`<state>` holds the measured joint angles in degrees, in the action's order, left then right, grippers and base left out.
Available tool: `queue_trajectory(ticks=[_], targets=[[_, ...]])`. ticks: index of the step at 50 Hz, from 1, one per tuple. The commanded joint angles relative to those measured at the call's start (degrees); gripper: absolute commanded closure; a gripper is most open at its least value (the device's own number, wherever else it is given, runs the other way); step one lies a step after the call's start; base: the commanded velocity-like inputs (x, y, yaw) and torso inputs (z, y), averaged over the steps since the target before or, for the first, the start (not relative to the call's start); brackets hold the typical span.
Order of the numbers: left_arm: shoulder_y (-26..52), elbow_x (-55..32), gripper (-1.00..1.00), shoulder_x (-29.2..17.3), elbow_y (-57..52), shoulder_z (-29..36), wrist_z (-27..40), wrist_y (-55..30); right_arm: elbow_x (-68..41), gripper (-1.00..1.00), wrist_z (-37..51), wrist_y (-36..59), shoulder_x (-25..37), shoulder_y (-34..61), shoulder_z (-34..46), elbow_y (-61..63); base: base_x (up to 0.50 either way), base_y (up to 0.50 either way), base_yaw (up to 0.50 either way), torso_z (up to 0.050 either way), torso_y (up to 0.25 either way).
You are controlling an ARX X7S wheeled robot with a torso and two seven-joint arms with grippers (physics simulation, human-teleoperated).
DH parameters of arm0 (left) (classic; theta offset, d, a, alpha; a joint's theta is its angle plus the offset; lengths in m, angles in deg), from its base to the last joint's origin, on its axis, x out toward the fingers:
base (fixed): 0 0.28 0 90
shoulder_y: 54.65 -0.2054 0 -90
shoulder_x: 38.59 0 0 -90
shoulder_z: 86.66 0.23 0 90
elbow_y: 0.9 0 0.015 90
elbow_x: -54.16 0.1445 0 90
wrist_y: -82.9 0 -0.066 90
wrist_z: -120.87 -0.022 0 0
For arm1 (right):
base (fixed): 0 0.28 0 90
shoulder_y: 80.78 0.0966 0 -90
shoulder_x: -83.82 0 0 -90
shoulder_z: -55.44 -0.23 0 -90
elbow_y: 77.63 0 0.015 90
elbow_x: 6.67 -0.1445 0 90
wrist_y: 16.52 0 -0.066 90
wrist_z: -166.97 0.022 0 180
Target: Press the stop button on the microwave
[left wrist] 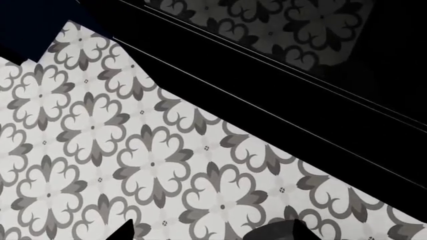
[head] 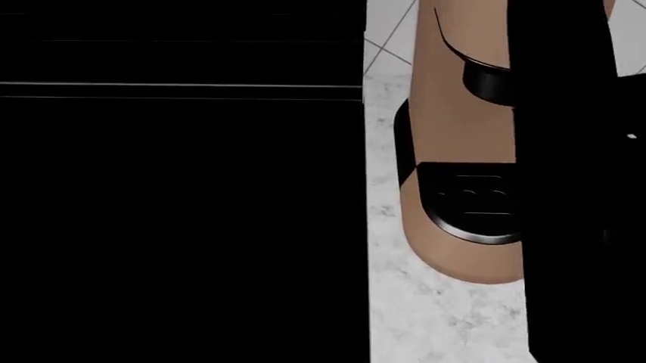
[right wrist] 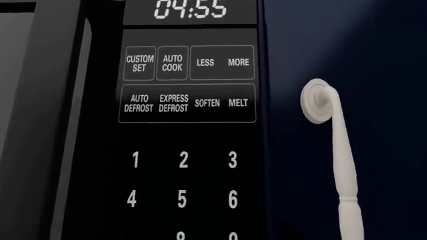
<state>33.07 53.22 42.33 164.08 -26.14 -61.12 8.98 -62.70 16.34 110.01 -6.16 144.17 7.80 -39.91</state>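
The microwave's black control panel (right wrist: 190, 125) fills the right wrist view from very close. Its display (right wrist: 191, 9) reads 04:55. Below it are the keys CUSTOM SET, AUTO COOK, LESS, MORE, AUTO DEFROST, EXPRESS DEFROST, SOFTEN and MELT, then the number keys (right wrist: 182, 160). No stop button shows; the panel's lower part is cut off. The right gripper's fingers just show at the bottom edge of the right wrist view. My left gripper (left wrist: 212, 235) is open and empty, its two dark fingertips (left wrist: 127, 231) wide apart over patterned floor tiles (left wrist: 147, 160).
A dark blue cabinet door (right wrist: 387, 75) with a white handle (right wrist: 333, 150) is right beside the panel. In the head view a black mass (head: 181, 189) fills the left, a tan appliance (head: 459, 113) stands on a marble counter (head: 434, 318), and a black bar (head: 560, 151) crosses the right.
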Motion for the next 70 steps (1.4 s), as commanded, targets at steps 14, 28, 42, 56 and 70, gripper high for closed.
queue_trajectory(ticks=[14,28,42,56,70], targets=[[0.0,0.0,-1.0,0.0,0.01,0.0,0.0,0.0,5.27,-1.0,3.92,17.85,0.23,-0.15,-12.31,9.19,0.0,0.0,0.0,0.0,0.0],[0.0,0.0,-1.0,0.0,0.01,0.0,0.0,0.0,1.16,-1.0,9.65,23.46,1.87,-2.87,-13.88,14.02,0.0,0.0,0.0,0.0,0.0],[0.0,0.0,-1.0,0.0,0.01,0.0,0.0,0.0,-4.72,1.0,15.36,28.69,2.88,-5.73,-16.53,22.71,0.0,0.0,0.0,0.0,0.0],[0.0,0.0,-1.0,0.0,0.01,0.0,0.0,0.0,-10.3,1.0,20.9,33.07,2.69,-7.43,-17.89,29.98,0.0,0.0,0.0,0.0,0.0],[0.0,0.0,-1.0,0.0,0.01,0.0,0.0,0.0,-9.98,1.0,20.33,31.54,4.06,-9.15,-16.07,30.62,0.0,0.0,0.0,0.0,0.0]])
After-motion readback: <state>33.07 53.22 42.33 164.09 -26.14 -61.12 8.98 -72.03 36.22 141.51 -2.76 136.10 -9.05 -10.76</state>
